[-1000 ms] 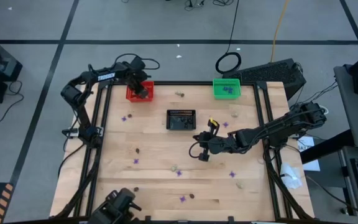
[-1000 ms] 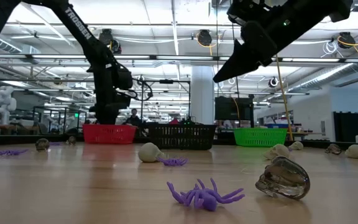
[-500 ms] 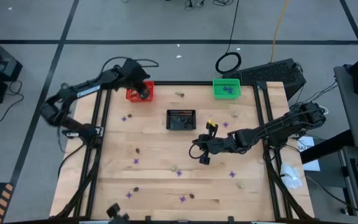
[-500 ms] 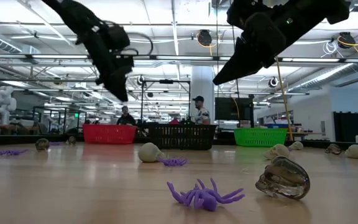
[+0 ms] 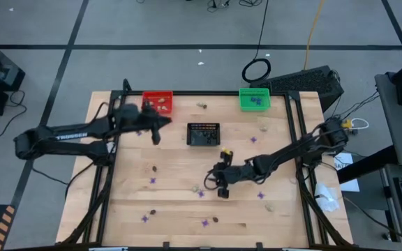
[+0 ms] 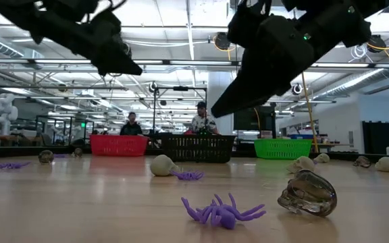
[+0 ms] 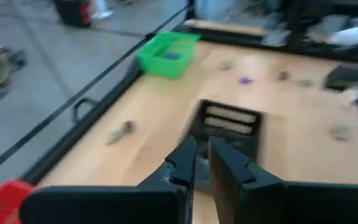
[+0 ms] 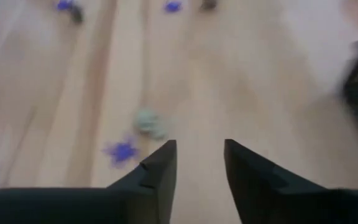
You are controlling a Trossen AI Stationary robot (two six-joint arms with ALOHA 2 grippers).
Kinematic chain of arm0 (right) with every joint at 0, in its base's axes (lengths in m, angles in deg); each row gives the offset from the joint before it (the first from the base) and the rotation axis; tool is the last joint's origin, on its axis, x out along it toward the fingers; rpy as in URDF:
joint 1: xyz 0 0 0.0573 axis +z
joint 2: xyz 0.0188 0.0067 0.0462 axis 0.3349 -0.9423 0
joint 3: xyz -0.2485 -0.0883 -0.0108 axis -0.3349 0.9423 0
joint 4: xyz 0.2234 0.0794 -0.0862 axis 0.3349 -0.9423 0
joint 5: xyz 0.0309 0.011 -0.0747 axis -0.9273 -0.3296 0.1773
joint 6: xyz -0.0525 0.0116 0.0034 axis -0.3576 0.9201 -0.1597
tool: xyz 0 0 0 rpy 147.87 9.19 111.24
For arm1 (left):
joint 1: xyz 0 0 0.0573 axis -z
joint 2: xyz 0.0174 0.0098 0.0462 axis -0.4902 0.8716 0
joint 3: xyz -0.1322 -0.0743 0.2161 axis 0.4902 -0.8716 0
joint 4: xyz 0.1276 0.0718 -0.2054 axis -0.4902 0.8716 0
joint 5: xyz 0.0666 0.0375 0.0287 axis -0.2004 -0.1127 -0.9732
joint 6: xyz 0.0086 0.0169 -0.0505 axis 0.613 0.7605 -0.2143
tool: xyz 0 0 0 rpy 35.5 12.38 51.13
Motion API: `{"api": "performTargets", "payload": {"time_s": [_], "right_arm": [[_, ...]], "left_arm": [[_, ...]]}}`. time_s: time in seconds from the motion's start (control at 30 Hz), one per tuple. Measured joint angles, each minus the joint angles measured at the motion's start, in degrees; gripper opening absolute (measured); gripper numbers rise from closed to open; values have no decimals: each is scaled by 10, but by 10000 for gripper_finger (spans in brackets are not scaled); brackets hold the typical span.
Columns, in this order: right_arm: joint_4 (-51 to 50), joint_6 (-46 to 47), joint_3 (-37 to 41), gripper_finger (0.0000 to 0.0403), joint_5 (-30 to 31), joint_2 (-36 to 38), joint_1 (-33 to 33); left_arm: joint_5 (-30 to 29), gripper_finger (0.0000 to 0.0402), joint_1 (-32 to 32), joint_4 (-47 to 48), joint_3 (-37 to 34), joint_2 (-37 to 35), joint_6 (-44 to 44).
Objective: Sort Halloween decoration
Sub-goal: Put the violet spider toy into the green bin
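Both arms have shifted since the earlier frames: the left arm has swung away from the red basket (image 5: 158,102) toward the middle, and the right arm has reached lower and further left across the table (image 5: 180,223).

At the left, the left end effector (image 5: 156,137) hangs over bare wood between the red basket and the black basket (image 5: 203,134), touching neither. Its wrist view shows the two fingers (image 7: 185,163) standing close with a thin slit between them and nothing in it. Open wood lies below it, broken only by a purple spider (image 5: 151,180) and a dark bit (image 5: 154,168).

The red basket sits at the far edge, the black basket near the centre, the green basket (image 5: 254,98) at the far edge further right.

The right end effector (image 5: 221,191) is over the middle of the table, its fingers (image 8: 156,174) spread and empty. Just to its left lie a pale lump (image 5: 195,188) and a purple spider (image 5: 201,194); the wrist view shows the same lump (image 8: 148,123) and spider (image 8: 122,150) just ahead of the fingertips, apart from them.

More trinkets are scattered towards the near edge: a spider (image 5: 204,223), a dark bit (image 5: 215,219) and a pale lump (image 5: 269,206). From table height, a purple spider (image 6: 221,211) and a clear skull (image 6: 307,193) lie side by side, not touching.
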Motion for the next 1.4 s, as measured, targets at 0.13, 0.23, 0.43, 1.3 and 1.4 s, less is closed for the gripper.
{"api": "performTargets", "payload": {"time_s": [0.13, 0.23, 0.43, 1.3, 1.4], "right_arm": [[0, 13, -43, 161, -43, -58, 14], [-1, 33, -80, 183, -64, -103, 19], [-56, 51, -146, 193, -75, -168, 18], [-99, 67, -160, 5, -122, -188, 2], [-106, 61, -158, 5, -127, -178, 0]], "left_arm": [[-2, 35, 55, -72, -57, -35, -14], [-11, 35, 86, -124, -89, -42, -14], [-46, 35, 122, -150, -109, -42, -9], [-63, 35, 154, -154, -109, -42, -4], [-63, 35, 154, -154, -109, -42, -4]]}}
